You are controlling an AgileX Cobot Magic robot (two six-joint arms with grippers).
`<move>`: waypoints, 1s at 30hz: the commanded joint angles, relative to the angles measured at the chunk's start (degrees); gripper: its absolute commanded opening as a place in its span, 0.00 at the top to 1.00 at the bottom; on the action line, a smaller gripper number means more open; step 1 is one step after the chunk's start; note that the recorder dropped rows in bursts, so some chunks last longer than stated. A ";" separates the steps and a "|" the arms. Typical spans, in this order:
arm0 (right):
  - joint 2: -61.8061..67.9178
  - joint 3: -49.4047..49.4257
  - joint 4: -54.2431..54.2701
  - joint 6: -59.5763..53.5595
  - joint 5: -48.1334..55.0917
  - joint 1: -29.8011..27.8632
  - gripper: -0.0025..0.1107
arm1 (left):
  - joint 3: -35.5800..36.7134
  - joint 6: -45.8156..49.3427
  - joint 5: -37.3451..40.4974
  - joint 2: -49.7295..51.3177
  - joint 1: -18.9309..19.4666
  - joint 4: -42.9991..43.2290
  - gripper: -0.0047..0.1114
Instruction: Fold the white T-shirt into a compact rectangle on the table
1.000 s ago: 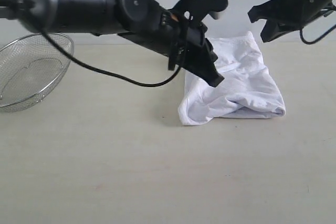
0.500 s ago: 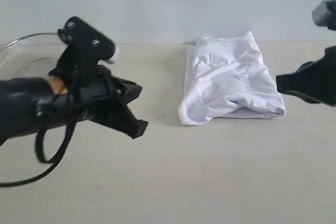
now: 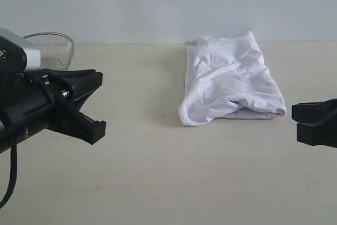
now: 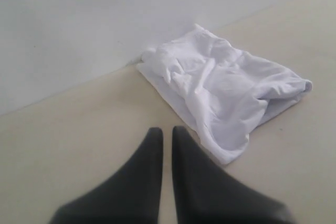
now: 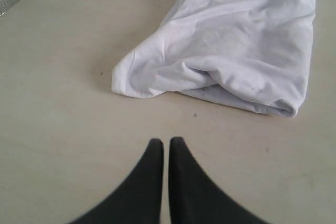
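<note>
- Left arm (image 3: 31,106) sat low at the left edge of the exterior view, nearly level over the table (image 3: 168,183), its nose pointing rightward across the surface.
- Left gripper (image 4: 167,132) – clenched, the two dark fingers pressed almost together with only a thin slit between them and no cloth in it. It stood well apart from the shirt.
- A black cable (image 3: 9,183) hung down from the left arm near the frame edge.
- Right gripper (image 5: 166,142) was low as well, showing only as a dark block at the right edge of the exterior view, just nearer the camera than the shirt's near right corner. It was pinched closed on nothing, with bare table between its tips and the cloth.
- The white T-shirt (image 3: 231,82) lay flat on the table right of centre, its far end close against the back wall. It was gathered into a rumpled, roughly oblong bundle, long side running away from the camera, with a folded rim along the near edge and the near left corner sagging outward. Neither gripper touched it.
- Wire-mesh basket (image 3: 52,48) stood at the far left on the table, mostly hidden behind the left arm – its contents could not be told from the part in view.
</note>
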 commanded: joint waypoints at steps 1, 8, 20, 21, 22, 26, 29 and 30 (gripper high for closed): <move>-0.39 0.22 0.41 -0.08 -0.01 -0.14 0.98 | 0.31 -0.07 -2.44 -0.65 -0.21 0.19 0.92; -1.57 0.22 0.41 0.06 -1.05 0.61 0.98 | 0.31 -0.07 -2.44 -0.65 -0.21 0.19 0.92; -17.84 0.26 -0.11 0.07 -13.34 0.48 0.98 | 0.31 -0.07 -2.44 -0.65 -0.21 0.19 0.92; -20.39 0.51 -0.11 0.07 -14.31 0.48 0.98 | 0.31 -0.07 -2.44 -0.65 -0.21 0.19 0.92; -22.93 0.92 -0.11 0.07 -15.33 0.48 0.98 | 0.31 -0.07 -2.44 -0.65 -0.21 0.19 0.92; -31.60 4.66 -0.11 0.07 -16.08 0.39 0.98 | 0.31 -0.07 -2.44 -0.65 -0.21 0.19 0.92; -37.28 9.41 -0.11 -0.03 -15.96 0.39 0.98 | 0.31 -0.07 -2.44 -0.65 -0.21 0.19 0.92; -39.09 11.40 -0.11 -0.15 -15.96 0.39 0.98 | 0.31 -0.07 -2.44 -0.65 -0.21 0.19 0.92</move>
